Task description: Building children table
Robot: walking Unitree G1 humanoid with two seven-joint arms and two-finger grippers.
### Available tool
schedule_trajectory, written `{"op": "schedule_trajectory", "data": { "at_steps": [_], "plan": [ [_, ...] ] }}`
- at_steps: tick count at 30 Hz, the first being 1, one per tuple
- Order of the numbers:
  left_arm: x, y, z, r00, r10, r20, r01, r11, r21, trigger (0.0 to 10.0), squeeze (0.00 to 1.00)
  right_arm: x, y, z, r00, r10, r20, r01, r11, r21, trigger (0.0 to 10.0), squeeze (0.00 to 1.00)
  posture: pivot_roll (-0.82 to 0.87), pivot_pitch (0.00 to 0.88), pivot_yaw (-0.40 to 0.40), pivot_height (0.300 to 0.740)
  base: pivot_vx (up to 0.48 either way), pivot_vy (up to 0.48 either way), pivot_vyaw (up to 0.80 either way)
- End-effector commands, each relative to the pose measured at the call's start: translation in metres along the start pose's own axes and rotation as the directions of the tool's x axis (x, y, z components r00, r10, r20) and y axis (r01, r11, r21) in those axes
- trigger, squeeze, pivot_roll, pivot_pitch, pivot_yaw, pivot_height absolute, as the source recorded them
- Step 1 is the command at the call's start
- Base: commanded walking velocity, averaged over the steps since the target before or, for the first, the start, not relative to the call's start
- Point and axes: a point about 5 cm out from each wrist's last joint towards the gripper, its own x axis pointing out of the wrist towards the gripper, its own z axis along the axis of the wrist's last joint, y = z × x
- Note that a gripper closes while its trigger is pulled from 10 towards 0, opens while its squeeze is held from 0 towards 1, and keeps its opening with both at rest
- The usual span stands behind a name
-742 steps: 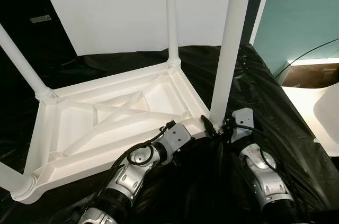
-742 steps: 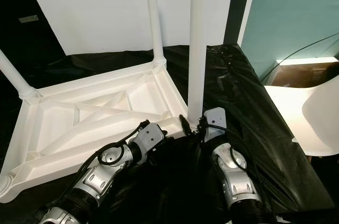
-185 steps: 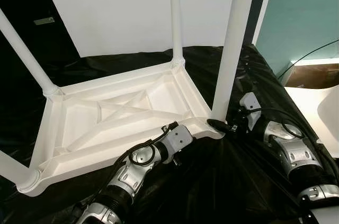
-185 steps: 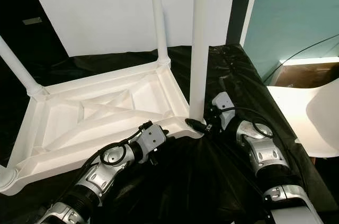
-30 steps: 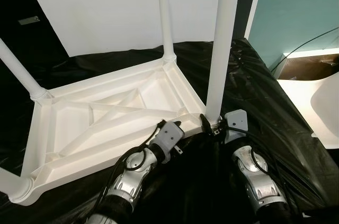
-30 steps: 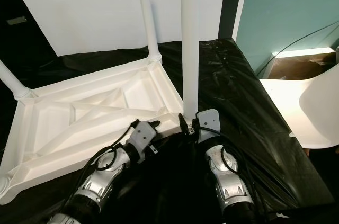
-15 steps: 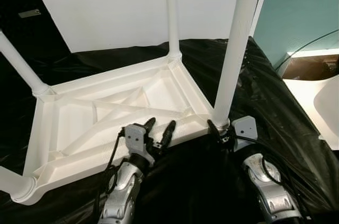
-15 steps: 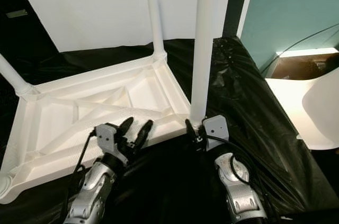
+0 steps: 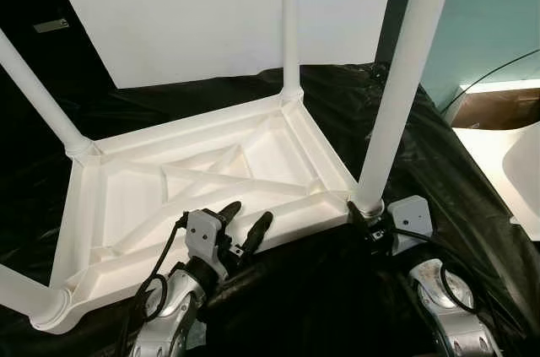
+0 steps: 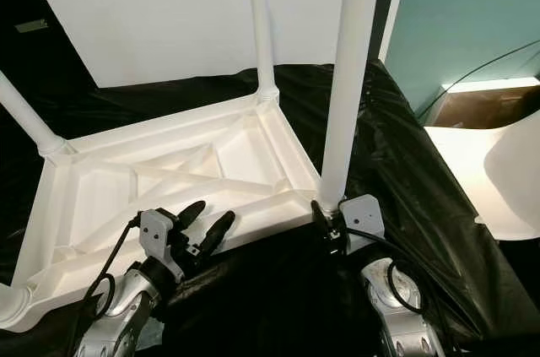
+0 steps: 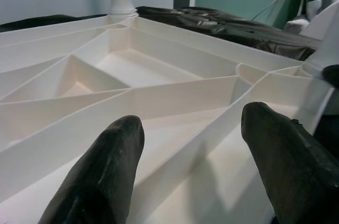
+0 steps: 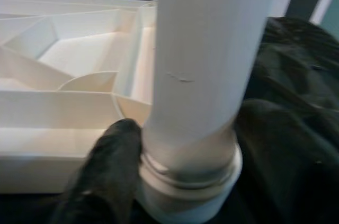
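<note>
The white plastic children's table lies upside down on black sheeting, its legs pointing up. My left gripper hovers open just over the table's near rim; in the left wrist view its two black fingers stand wide apart above the ribbed underside. My right gripper is shut on the base of the near right leg. In the right wrist view one finger presses against the leg's collar. The other finger is to the right of the leg.
Black plastic sheeting covers the work table under and around the children's table. A white board stands behind it, and a teal wall is at the right. A white chair and a cardboard box sit at the far right.
Within the last second my left gripper came off the table's near rim and turned to point level. My right gripper has stayed at the leg's base. The camera has shifted a little.
</note>
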Motion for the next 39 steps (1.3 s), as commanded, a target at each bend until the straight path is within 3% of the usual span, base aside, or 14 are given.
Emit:
{"op": "schedule_trajectory", "data": {
  "at_steps": [1, 2, 3, 9, 20, 23, 26, 34, 36, 38, 39],
  "plan": [
    [-0.004, -0.004, -0.009, 0.997, -0.059, -0.047, 0.059, 0.998, 0.000, 10.0, 0.00, -0.007, -0.012, -0.019, 0.992, -0.079, -0.098, 0.081, 0.997, 0.015, 10.0, 1.00, -0.14, 0.000, 0.094, 0.740, 0.000, 0.000, 0.00],
    [-0.003, -0.004, -0.009, 0.997, -0.061, -0.046, 0.061, 0.998, 0.000, 10.0, 0.00, -0.006, -0.012, -0.017, 0.993, -0.082, -0.089, 0.084, 0.996, 0.028, 10.0, 1.00, -0.14, 0.000, 0.094, 0.740, 0.000, 0.000, 0.00],
    [-0.003, -0.006, -0.009, 0.997, -0.064, -0.047, 0.065, 0.998, 0.001, 10.0, 0.00, -0.006, -0.010, -0.014, 0.995, -0.064, -0.074, 0.068, 0.996, 0.055, 10.0, 0.00, -0.14, 0.000, 0.093, 0.740, 0.000, 0.000, 0.00],
    [-0.008, -0.007, -0.010, 0.995, -0.076, -0.067, 0.077, 0.997, 0.005, 10.0, 0.00, -0.015, -0.003, -0.006, 0.998, 0.045, -0.032, -0.040, 0.987, 0.156, 10.0, 0.00, -0.14, 0.000, 0.091, 0.740, 0.000, 0.000, 0.00],
    [-0.017, -0.007, -0.015, 0.986, -0.123, -0.111, 0.119, 0.992, -0.037, 10.0, 0.00, -0.038, 0.001, -0.009, 0.978, 0.202, -0.044, -0.186, 0.951, 0.249, 10.0, 0.00, -0.15, 0.000, 0.088, 0.740, 0.000, 0.000, 0.00],
    [-0.019, -0.010, -0.023, 0.968, -0.180, -0.177, 0.174, 0.983, -0.052, 10.0, 0.00, -0.034, 0.008, -0.010, 0.960, 0.278, -0.042, -0.257, 0.928, 0.271, 10.0, 0.00, -0.16, 0.000, 0.087, 0.740, 0.000, 0.000, 0.00],
    [-0.021, -0.011, -0.027, 0.949, -0.231, -0.216, 0.193, 0.964, -0.180, 10.0, 0.00, -0.024, 0.015, -0.009, 0.936, 0.350, -0.028, -0.329, 0.902, 0.281, 10.0, 0.00, -0.16, 0.000, 0.085, 0.740, 0.000, 0.000, 0.00],
    [-0.026, -0.011, -0.033, 0.907, -0.292, -0.304, 0.245, 0.952, -0.182, 10.0, 0.00, 0.001, 0.026, -0.007, 0.892, 0.452, -0.016, -0.432, 0.861, 0.269, 10.0, 0.00, -0.13, 0.000, 0.073, 0.740, 0.000, 0.000, 0.00],
    [-0.027, -0.013, -0.035, 0.894, -0.306, -0.328, 0.256, 0.948, -0.188, 10.0, 0.00, 0.012, 0.028, -0.008, 0.877, 0.479, -0.021, -0.458, 0.850, 0.259, 4.0, 0.00, -0.11, 0.000, 0.065, 0.740, 0.000, 0.000, 0.00],
    [-0.027, -0.014, -0.036, 0.890, -0.311, -0.333, 0.260, 0.947, -0.189, 10.0, 0.00, 0.015, 0.028, -0.008, 0.874, 0.486, -0.024, -0.465, 0.848, 0.254, 4.0, 0.00, -0.11, 0.000, 0.065, 0.740, 0.000, 0.000, 0.00],
    [-0.027, -0.016, -0.037, 0.886, -0.321, -0.334, 0.269, 0.943, -0.194, 10.0, 0.00, 0.023, 0.027, -0.009, 0.872, 0.489, -0.037, -0.465, 0.849, 0.250, 3.4, 0.00, -0.11, 0.000, 0.063, 0.740, 0.000, 0.000, 0.00]
  ]
}}
